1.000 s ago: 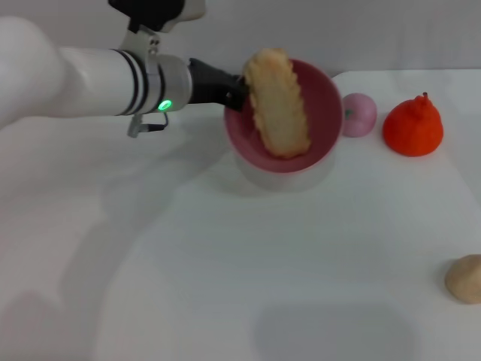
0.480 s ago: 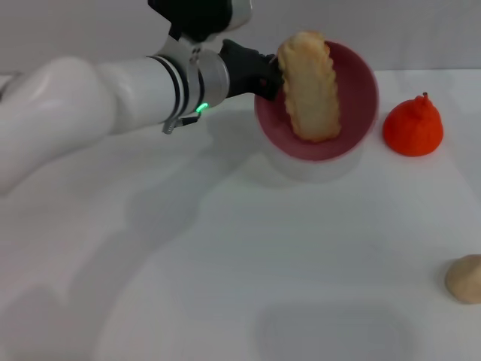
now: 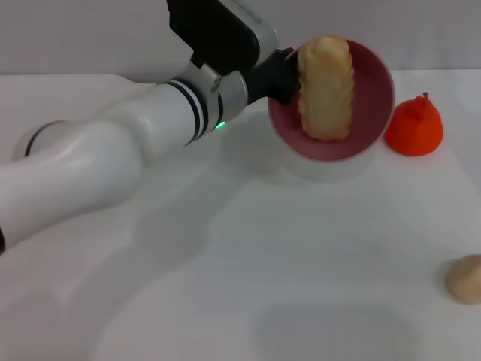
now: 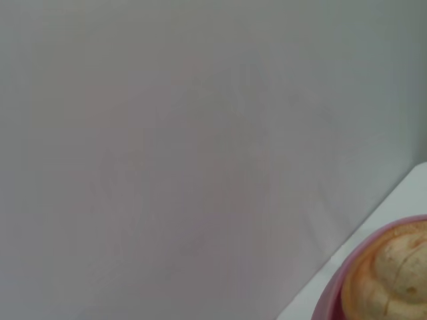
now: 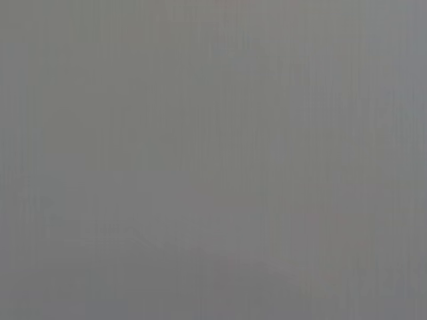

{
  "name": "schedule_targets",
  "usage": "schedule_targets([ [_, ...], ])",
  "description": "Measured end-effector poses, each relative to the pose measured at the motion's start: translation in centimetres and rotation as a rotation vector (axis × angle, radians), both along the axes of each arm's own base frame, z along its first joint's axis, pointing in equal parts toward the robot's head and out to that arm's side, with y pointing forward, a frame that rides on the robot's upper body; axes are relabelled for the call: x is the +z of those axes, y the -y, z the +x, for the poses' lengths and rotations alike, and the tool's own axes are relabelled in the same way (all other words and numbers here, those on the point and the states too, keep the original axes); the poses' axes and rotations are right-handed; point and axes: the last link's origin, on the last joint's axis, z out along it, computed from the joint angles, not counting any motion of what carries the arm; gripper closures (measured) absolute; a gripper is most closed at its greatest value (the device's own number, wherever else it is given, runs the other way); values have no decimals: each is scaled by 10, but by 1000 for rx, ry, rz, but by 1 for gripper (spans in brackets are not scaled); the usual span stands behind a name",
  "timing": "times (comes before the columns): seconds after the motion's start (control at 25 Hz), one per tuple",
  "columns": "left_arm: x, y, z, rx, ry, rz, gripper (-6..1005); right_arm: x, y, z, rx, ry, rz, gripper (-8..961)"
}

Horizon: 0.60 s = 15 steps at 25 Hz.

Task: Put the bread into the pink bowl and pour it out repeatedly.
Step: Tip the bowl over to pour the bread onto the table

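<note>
The left hand grips the near-side rim of the pink bowl, its dark fingers closed on the edge; the fingertips themselves are hidden behind the rim and the bread, so how deep they reach cannot be told. The bowl is lifted off the white surface and tipped steeply, its mouth facing the head camera. The bread lies inside it, just past the hand, standing nearly on end against the glossy inner wall, with its plain pale tan side showing; its upper end pokes above the bowl's rim. The bowl's underside and whatever lies behind it are hidden.

Beyond the bowl from the hand sits an orange ridged toy on the surface, close to the bowl's rim but apart from it. Far from the hand, a beige lump is cut off by the picture's edge.

In the left wrist view only a sliver of the bowl's rim and one end of the bread show in a corner; the rest is blank wall. The right hand appears nowhere, and its wrist view is a featureless grey.
</note>
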Motion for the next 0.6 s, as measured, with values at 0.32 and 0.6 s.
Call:
schedule_targets([
  [0.32,-7,6,-1,-138,-103,83,954,0,0,-1,5,1,-3,486],
  [0.6,-3,0,-4,-173,-149,130,954,-1,0,-3,10,3,-6,487],
])
